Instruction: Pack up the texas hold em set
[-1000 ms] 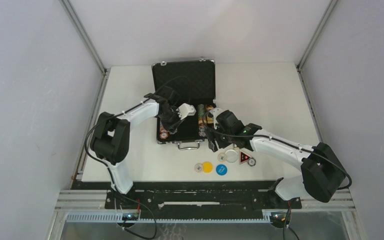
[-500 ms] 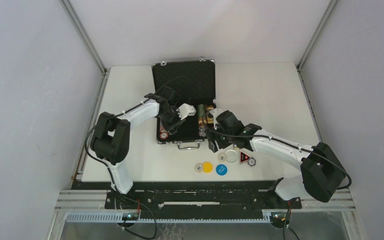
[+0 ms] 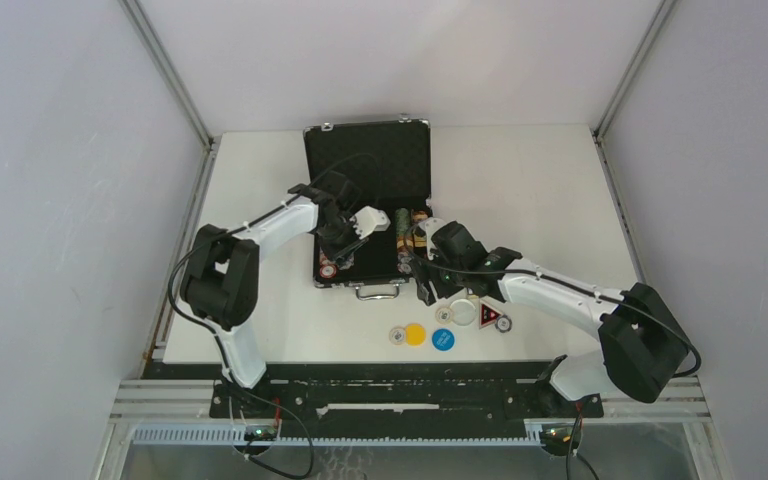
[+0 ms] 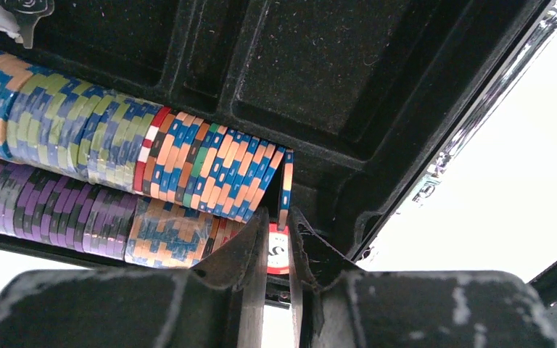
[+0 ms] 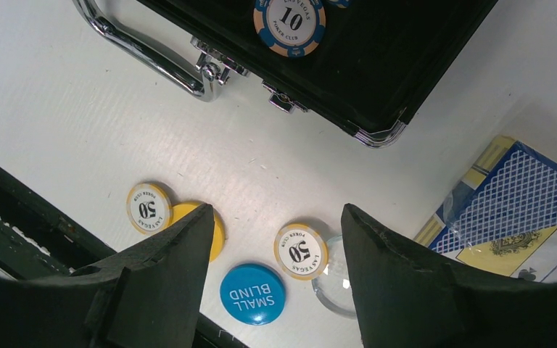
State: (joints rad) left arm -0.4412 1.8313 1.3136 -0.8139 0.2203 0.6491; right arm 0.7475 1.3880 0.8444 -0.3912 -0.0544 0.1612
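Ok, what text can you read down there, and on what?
"10", "LAS VEGAS", "POKER CLUB": orange-and-blue chip in the briefcase.
"50": two yellow-rimmed chips on the table.
"SMALL BLIND": blue button.
"5", partly hidden: red chip in the left wrist view.
Triangle token: too small to read.

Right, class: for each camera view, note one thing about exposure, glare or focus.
Top external: even light, soft shadows. Left wrist: table beyond the case blown out white. Right wrist: handle glints, own fingers blurred, SMALL BLIND button sharp.
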